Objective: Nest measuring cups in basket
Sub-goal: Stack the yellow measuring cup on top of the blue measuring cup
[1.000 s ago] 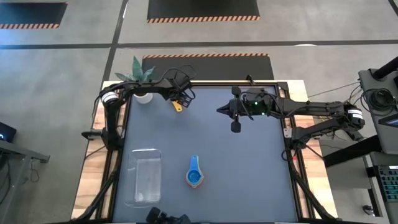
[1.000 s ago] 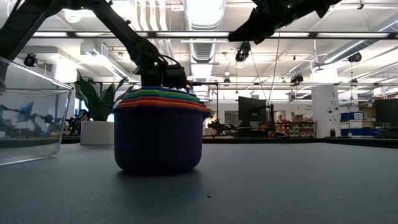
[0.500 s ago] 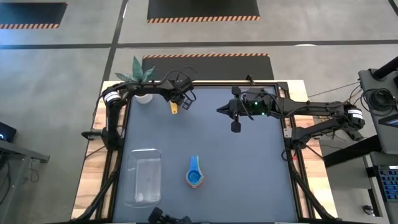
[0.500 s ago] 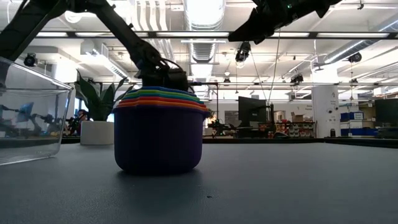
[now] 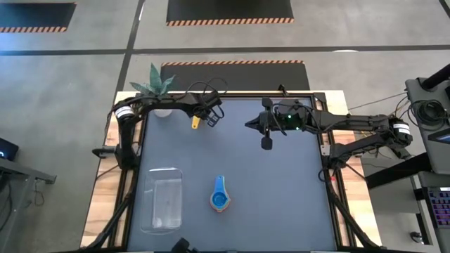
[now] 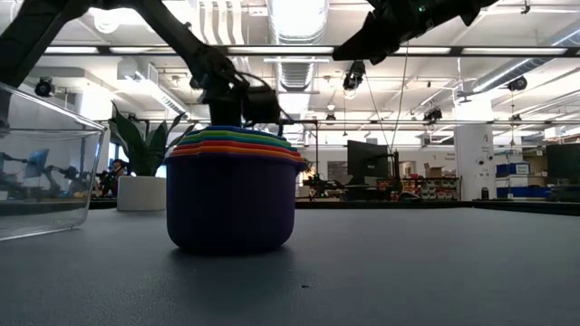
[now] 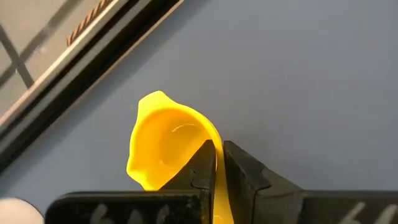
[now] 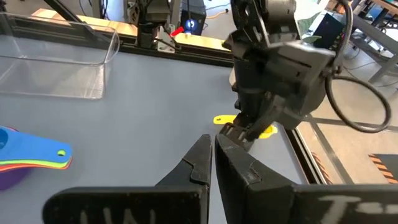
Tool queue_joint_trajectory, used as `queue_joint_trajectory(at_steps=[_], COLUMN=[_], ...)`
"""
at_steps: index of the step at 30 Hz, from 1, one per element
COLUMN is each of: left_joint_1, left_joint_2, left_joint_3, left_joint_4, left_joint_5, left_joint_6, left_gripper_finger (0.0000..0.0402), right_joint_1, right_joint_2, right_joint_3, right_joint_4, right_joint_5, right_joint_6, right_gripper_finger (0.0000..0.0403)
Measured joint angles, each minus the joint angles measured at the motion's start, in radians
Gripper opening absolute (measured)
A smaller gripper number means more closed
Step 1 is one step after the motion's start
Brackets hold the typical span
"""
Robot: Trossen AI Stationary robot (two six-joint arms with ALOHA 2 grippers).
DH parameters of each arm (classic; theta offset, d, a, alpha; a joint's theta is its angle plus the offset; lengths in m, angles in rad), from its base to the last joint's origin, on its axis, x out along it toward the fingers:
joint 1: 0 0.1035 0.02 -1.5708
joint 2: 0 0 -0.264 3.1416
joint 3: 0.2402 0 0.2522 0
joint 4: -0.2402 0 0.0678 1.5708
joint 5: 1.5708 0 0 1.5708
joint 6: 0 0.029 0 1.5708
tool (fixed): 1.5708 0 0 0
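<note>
A yellow measuring cup (image 5: 195, 122) is at the table's far side, with my left gripper (image 5: 209, 116) shut on it; the left wrist view shows its bowl (image 7: 165, 146) from close up. Several other measuring cups sit nested in a stack (image 5: 220, 197) near the front middle, with purple outermost (image 6: 231, 195) and the blue handle on top. The stack rests on its base on the table. The clear basket (image 5: 145, 190) stands left of the stack. My right gripper (image 5: 267, 144) hangs shut above the table's far right, with nothing in it. My left gripper pinches the yellow cup's bowl wall (image 7: 217, 140) at the rim, one finger (image 7: 200, 165) inside the bowl and the other outside. The fingers come from above, pointing down. Whether the cup is clear of the table, I cannot tell.
A small white pot with a green plant (image 5: 158, 81) stands at the far left corner, close to my left arm. The black frame rail (image 5: 260, 96) runs along the far edge. Bare grey mat (image 5: 281, 197) lies between the stack and the right edge.
My left gripper has shut on the yellow cup's wall. The cup has shifted slightly toward the table's left and near side.
</note>
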Motion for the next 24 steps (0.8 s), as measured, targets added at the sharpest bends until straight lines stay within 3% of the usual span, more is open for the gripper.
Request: queue_joint_trajectory(at_steps=[6, 11, 15, 21, 24], left_joint_1=[-0.054, -0.134, -0.229, -0.384, -0.471], left_joint_2=[-0.082, -0.177, -0.27, -0.404, -0.454], left_joint_3=[0.024, 0.026, 0.015, 0.015, 0.015], left_joint_4=[-0.007, -0.023, -0.031, -0.101, -0.171], left_joint_5=[-0.001, 0.01, 0.135, 0.29, 0.366], left_joint_6=[0.088, 0.355, 0.597, 0.745, 0.922], left_gripper_finger=[0.0004, 0.0004, 0.0003, 0.0003, 0.0003], right_joint_1=[-0.001, 0.0, 0.0, 0.002, 0.004], right_joint_2=[-0.016, -0.066, -0.114, -0.151, -0.151], right_joint_3=[0.0, 0.0, 0.0, 0.0, 0.0], right_joint_4=[0.003, -0.028, -0.09, -0.115, -0.115], right_joint_5=[0.001, -0.001, -0.001, -0.002, -0.003], right_joint_6=[0.012, 0.049, 0.07, 0.106, 0.108], right_gripper_finger=[0.0009, 0.0009, 0.0009, 0.0009, 0.0009])
